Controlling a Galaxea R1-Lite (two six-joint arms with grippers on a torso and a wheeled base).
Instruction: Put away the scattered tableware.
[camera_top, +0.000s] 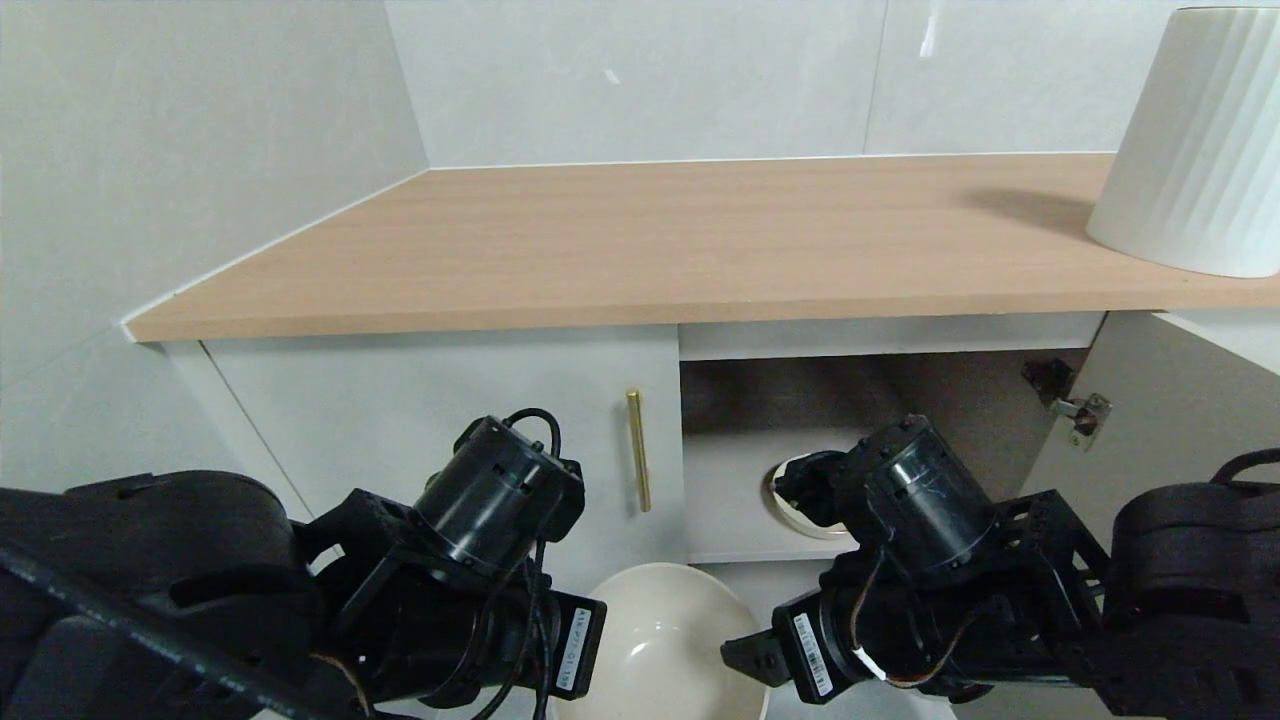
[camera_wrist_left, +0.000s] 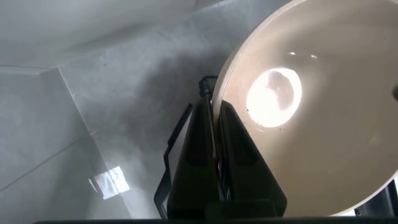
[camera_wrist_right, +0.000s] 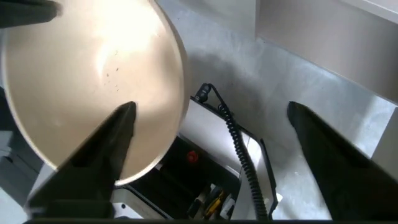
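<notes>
Bottom centre of the head view, the left gripper (camera_wrist_left: 214, 115) pinches the cream bowl (camera_top: 660, 640) by its rim, likely for the open cabinet (camera_top: 950, 385) at centre right; the right gripper (camera_wrist_right: 208, 118) is spread.

The bowl (camera_top: 660, 640) at six o'clock is cream with dark specks. The bench (camera_top: 650, 240) is light wood grain, the cabinet door (camera_top: 430, 400) pale grey, its handle (camera_top: 637, 450) gold, and the ribbed container (camera_top: 1200, 140) at two o'clock white.
</notes>
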